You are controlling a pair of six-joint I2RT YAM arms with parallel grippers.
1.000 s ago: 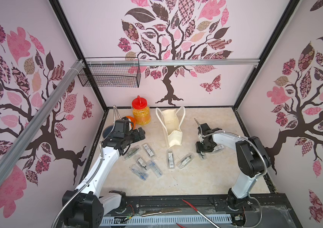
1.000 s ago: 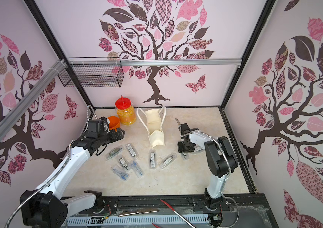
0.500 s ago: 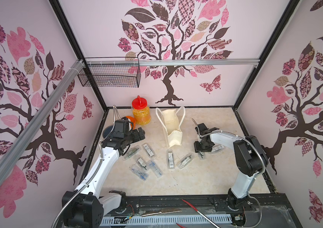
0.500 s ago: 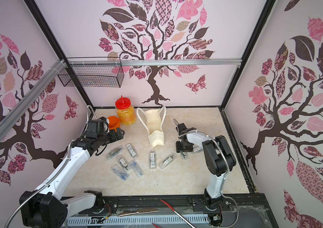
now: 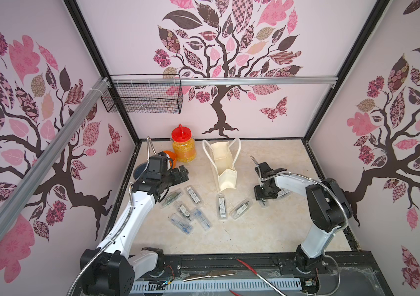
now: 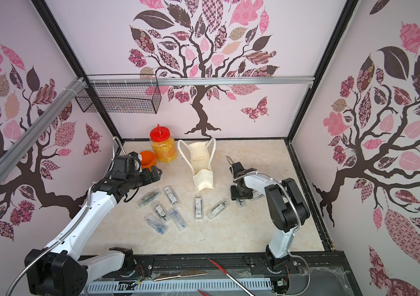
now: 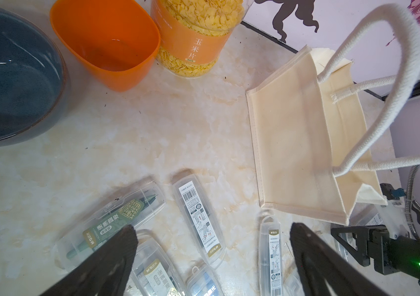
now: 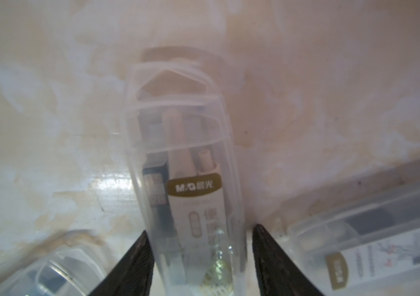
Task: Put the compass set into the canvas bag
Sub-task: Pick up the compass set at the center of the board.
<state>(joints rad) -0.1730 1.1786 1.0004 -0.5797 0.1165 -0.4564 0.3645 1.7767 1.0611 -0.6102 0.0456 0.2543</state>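
Note:
The cream canvas bag (image 5: 226,164) (image 6: 202,166) (image 7: 293,153) stands upright mid-table, mouth open, handles up. Several compass sets in clear plastic cases lie in front of it, among them one (image 5: 222,206) just below the bag. My right gripper (image 5: 262,197) (image 6: 239,198) (image 8: 198,229) points down at the table right of the bag. Its jaws straddle one compass set (image 8: 185,153): one finger lies against the case and a thin gap shows at the other. My left gripper (image 5: 182,173) (image 7: 212,226) hovers wide open above the left cases, holding nothing.
A red-lidded jar of yellow flakes (image 5: 183,147), an orange cup (image 5: 171,156) and a dark blue bowl (image 7: 11,77) stand at the back left by my left arm. Another case (image 8: 383,230) lies close beside my right gripper. A wire basket (image 5: 142,97) hangs on the back wall.
My right gripper has shifted a little toward the bag, staying low over the same case. My left arm has stayed put.

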